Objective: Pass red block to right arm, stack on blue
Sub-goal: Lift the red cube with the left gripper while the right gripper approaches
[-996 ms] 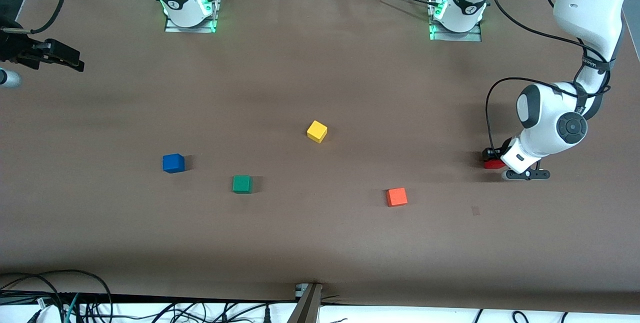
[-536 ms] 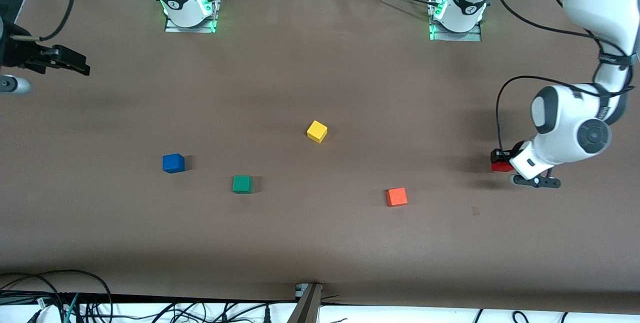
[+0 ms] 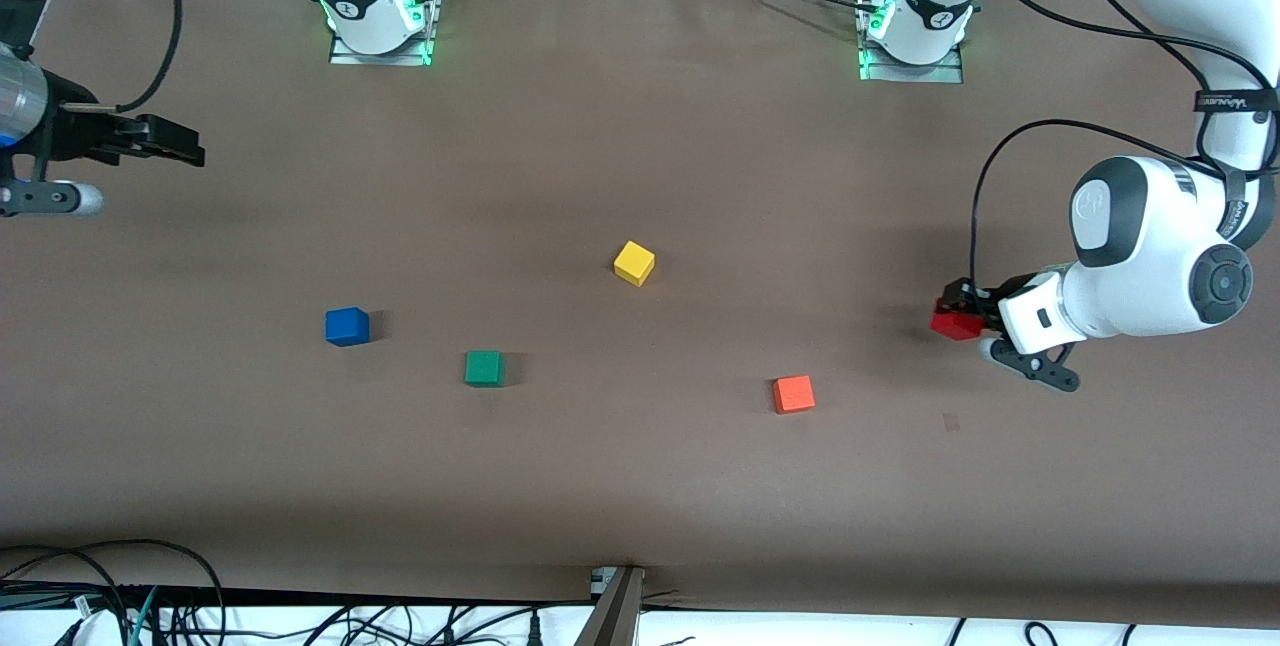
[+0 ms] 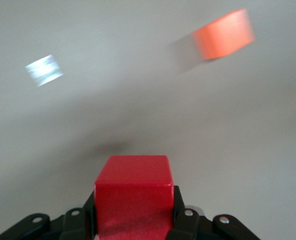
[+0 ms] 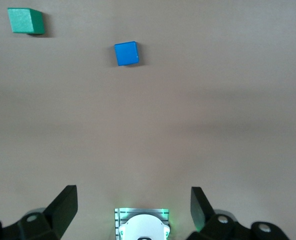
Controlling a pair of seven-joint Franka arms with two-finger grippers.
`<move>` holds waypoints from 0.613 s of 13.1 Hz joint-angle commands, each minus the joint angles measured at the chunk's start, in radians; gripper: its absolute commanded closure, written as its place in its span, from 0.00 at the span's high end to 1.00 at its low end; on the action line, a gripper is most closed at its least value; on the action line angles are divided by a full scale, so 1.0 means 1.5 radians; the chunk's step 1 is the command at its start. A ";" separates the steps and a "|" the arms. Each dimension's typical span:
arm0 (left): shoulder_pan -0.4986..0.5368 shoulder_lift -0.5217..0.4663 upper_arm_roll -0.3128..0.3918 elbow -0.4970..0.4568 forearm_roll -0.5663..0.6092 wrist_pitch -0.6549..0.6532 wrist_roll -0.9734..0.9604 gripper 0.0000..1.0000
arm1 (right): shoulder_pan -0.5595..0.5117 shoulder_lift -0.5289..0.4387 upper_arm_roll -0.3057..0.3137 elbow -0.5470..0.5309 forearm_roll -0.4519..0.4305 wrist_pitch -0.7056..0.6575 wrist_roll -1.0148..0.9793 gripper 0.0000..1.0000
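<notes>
The red block (image 3: 953, 323) sits between the black fingers of my left gripper (image 3: 958, 314), which is shut on it and holds it well above the table at the left arm's end. In the left wrist view the red block (image 4: 133, 192) fills the gap of the left gripper (image 4: 133, 212). The blue cube (image 3: 347, 326) rests on the table toward the right arm's end and also shows in the right wrist view as the blue cube (image 5: 126, 53). My right gripper (image 3: 178, 148) hovers over the table edge at the right arm's end, open and empty (image 5: 132, 202).
A green cube (image 3: 484, 367) lies beside the blue one, slightly nearer the front camera. A yellow cube (image 3: 634, 262) sits mid-table. An orange cube (image 3: 793, 393) lies on the table toward the middle from the held red block. Both arm bases (image 3: 375, 16) stand along the back edge.
The left gripper has swung round with the red block and carried it a little toward the table's middle. The right gripper has come in from the table's end toward the middle.
</notes>
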 commanded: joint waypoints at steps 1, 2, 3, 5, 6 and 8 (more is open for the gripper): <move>0.002 -0.005 -0.021 0.022 -0.121 -0.011 0.161 0.06 | 0.028 0.020 0.001 0.017 0.023 0.000 -0.002 1.00; 0.000 -0.005 -0.030 0.027 -0.157 -0.011 0.215 0.06 | 0.031 0.032 0.001 0.017 0.063 0.004 0.003 1.00; 0.005 -0.005 -0.042 0.028 -0.192 -0.012 0.253 0.06 | 0.030 0.050 0.001 0.017 0.119 0.012 0.003 1.00; 0.005 -0.002 -0.055 0.027 -0.299 -0.012 0.344 0.06 | 0.028 0.093 -0.001 0.017 0.235 0.032 0.002 1.00; -0.005 0.001 -0.055 0.028 -0.365 -0.010 0.399 0.04 | 0.024 0.114 -0.001 0.017 0.295 0.044 0.002 1.00; -0.037 0.005 -0.062 0.028 -0.455 0.021 0.481 0.04 | 0.020 0.165 -0.004 0.017 0.462 0.061 0.001 1.00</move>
